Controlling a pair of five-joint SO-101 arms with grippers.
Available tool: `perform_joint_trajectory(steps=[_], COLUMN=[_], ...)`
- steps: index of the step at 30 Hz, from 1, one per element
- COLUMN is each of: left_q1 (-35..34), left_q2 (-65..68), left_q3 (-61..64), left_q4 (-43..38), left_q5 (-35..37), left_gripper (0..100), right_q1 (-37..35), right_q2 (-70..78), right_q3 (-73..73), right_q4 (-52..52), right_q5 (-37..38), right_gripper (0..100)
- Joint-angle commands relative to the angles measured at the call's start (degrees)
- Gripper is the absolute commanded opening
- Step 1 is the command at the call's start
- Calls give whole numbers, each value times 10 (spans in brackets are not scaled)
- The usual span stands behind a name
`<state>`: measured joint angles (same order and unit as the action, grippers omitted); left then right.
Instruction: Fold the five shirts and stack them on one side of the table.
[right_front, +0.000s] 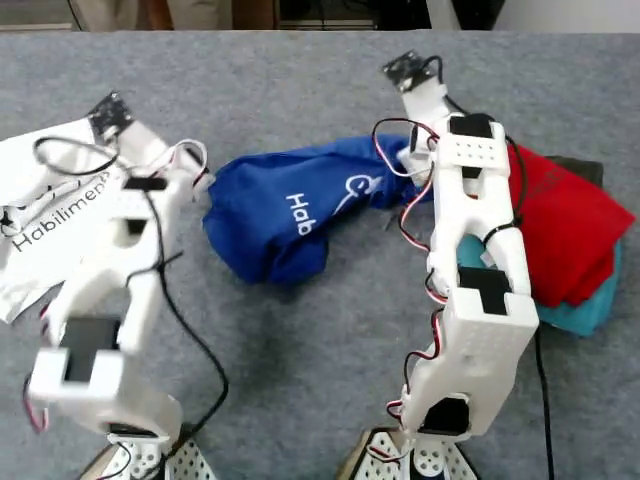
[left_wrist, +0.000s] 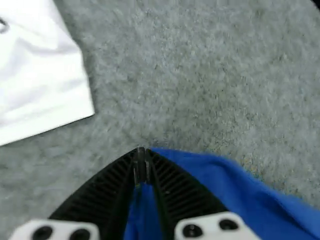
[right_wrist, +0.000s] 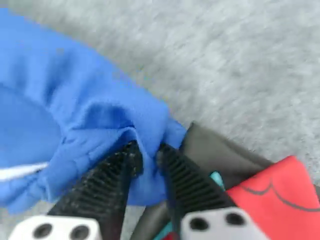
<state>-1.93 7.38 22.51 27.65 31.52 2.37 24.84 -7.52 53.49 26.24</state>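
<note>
A crumpled blue shirt lies mid-table, stretched between both arms. My left gripper is at its left edge, shut on a fold of blue cloth; the black fingertips meet with fabric running under them. My right gripper is just opening on the blue shirt at its right end, next to the stack. In the high view that right gripper sits between the blue shirt and the red shirt. A white shirt lies flat at far left, partly under the left arm.
At the right the red shirt tops a pile with a teal shirt and a black one beneath. The white shirt's corner lies near the left gripper. Grey felt table is bare in front.
</note>
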Motion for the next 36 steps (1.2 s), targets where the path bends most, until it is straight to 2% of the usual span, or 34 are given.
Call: perform_joint_trajectory(steps=[1,5,10,18,21,24,36], left_q1=[6,6,6,9,11,11,16], left_q2=[102,196,267,331,332,336,400], left_q3=[-151,-298,-440,-579,-636,-686,-716], left_q4=[33,149,286,404,476,542,556], left_q5=[31,52,52,53,55,91,139], left_gripper=[21,22,22,22,75,143,146], right_q1=[-7,-10,-7,-7,-8,-8,-9], right_q2=[-29,12,43,65,65,65,65], right_q3=[-1,0,-7,-26,-26,-26,-26], right_q4=[-62,-112,-117,-113,-113,-113,-113], right_q5=[-66,-114,-121,-119,-119,-119,-119], right_gripper=[183,227,228,228,228,228,228])
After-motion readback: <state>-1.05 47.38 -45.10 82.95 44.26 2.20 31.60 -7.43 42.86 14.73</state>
